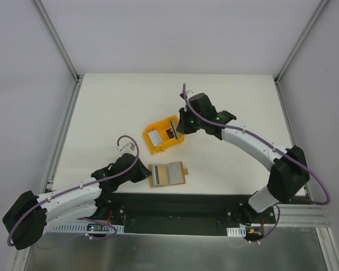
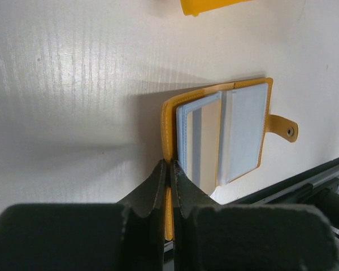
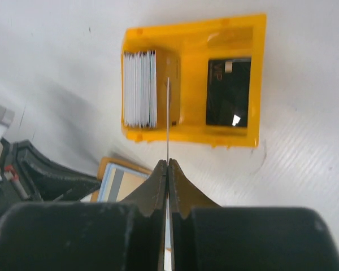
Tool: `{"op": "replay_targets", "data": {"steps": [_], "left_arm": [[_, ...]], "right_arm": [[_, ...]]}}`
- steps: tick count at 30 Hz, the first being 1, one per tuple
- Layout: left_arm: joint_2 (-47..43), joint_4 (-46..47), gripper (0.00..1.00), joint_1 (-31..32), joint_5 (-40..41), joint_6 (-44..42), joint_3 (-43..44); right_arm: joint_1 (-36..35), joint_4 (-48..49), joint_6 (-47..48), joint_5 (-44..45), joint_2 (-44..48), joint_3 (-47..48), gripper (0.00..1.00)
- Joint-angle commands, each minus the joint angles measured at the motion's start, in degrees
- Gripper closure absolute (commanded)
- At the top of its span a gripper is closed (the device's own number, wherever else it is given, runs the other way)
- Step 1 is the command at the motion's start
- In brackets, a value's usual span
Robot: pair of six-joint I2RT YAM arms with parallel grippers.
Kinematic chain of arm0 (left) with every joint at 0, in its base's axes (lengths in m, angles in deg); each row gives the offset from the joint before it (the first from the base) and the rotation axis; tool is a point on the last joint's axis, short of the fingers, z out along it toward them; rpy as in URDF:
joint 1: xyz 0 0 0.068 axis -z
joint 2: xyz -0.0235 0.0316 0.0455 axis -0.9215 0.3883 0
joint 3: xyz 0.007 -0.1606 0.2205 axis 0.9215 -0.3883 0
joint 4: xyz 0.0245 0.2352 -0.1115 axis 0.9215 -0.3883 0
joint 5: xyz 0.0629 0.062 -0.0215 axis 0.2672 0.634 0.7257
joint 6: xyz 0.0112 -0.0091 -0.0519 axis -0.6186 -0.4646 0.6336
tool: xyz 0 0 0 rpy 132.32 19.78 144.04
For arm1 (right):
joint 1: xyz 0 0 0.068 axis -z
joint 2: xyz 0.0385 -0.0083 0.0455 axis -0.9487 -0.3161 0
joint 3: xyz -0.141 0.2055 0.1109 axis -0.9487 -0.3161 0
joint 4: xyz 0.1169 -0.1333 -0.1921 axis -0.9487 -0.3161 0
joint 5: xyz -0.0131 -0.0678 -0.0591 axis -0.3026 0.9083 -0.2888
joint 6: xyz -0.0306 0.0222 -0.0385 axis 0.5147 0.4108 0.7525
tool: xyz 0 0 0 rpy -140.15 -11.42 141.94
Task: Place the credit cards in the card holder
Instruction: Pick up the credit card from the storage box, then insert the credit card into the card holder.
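Credit cards (image 3: 139, 89) stand stacked in the yellow bin (image 3: 186, 134), with one pinched in my right gripper (image 3: 168, 164).
My right jaws are closed on a thin card (image 3: 168, 113), edge-on over the bin; a dark card (image 3: 228, 92) lies in the other compartment. My left gripper (image 2: 169, 165) is clamped on the near edge of the open card holder (image 2: 243, 130), which lies on the table (image 2: 73, 113) near the bin.

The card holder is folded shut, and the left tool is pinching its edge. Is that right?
No, the card holder is not folded shut: it lies open, with its pale grey pockets showing. The left wrist view shows this. The left tool is pinching its edge, as you said.
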Motion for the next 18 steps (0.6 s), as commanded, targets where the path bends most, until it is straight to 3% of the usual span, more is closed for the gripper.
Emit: {"op": "replay_targets", "data": {"steps": [1,6,11,18], "left_arm": [[-1.6,0.2,1.00,-0.5,-1.7,-1.2,1.5],[-1.9,0.1,1.00,-0.5,-2.8,-1.3,2.1],[-2.0,0.1,1.00,-0.5,-3.7,-1.2,2.7],[-1.9,0.1,1.00,-0.5,-4.1,-0.5,3.1]], "right_arm": [[-2.6,8.6,-6.7,2.1,11.7,-13.0,1.00],[-8.1,11.3,-13.7,3.7,19.7,-24.4,1.00],[-12.6,16.3,-20.9,2.4,19.6,-33.1,1.00],[-13.5,23.5,-25.3,-0.1,16.1,-38.6,1.00]]}}
